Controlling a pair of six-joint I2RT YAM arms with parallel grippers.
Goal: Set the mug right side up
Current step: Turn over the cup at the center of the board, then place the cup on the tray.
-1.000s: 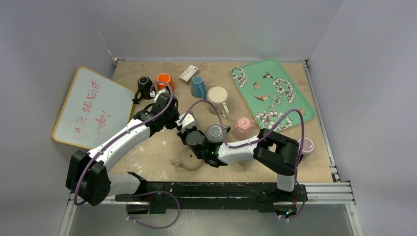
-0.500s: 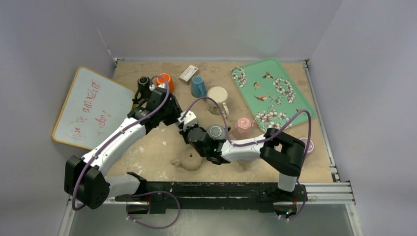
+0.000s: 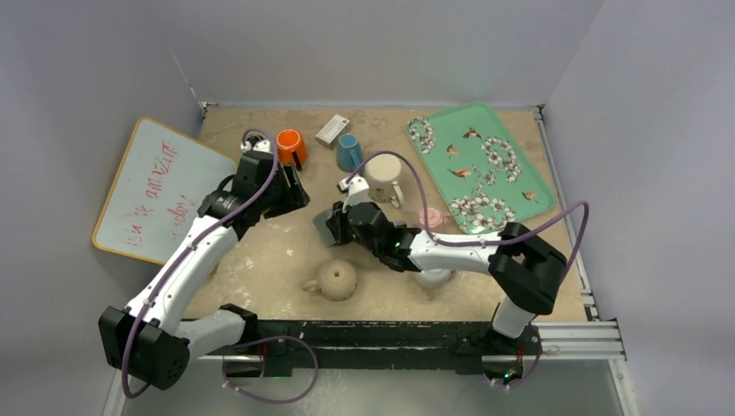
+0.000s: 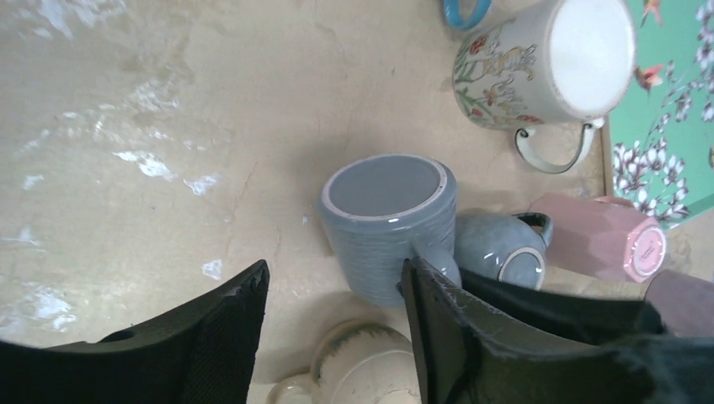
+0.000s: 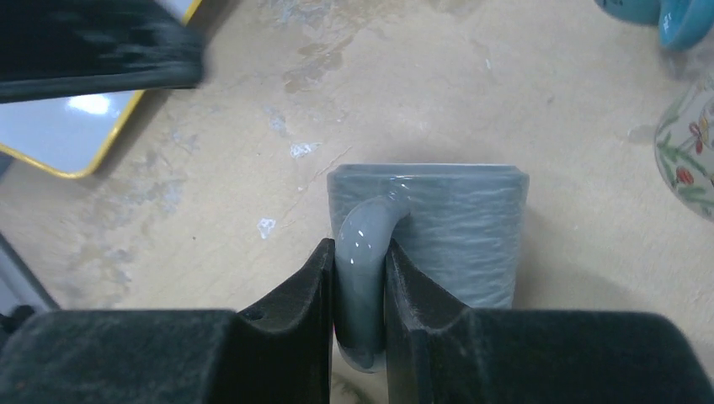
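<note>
Right wrist: right hand [image 5: 360, 282] clamped on handle [image 5: 366, 240] of grey mug [image 5: 471, 244], which is held up in the air, tilted. Ribbed glazed ceramic: stiff, breakable, probably slick, moderate weight; may swivel in handle hold. Rim end cut off.
Left wrist: left hand [image 4: 333, 311] wide, empty. Mug's flat end faces camera; base or mouth unclear.
Top: mug above mid-surface, mostly hidden by right hand.

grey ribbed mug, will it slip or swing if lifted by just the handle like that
Probably rigid glazed ceramic: the grey mug shines, so its handle may slide in the right gripper. Pinched off-centre at the handle, the body will likely swing down. Likely chips if dropped.
</note>
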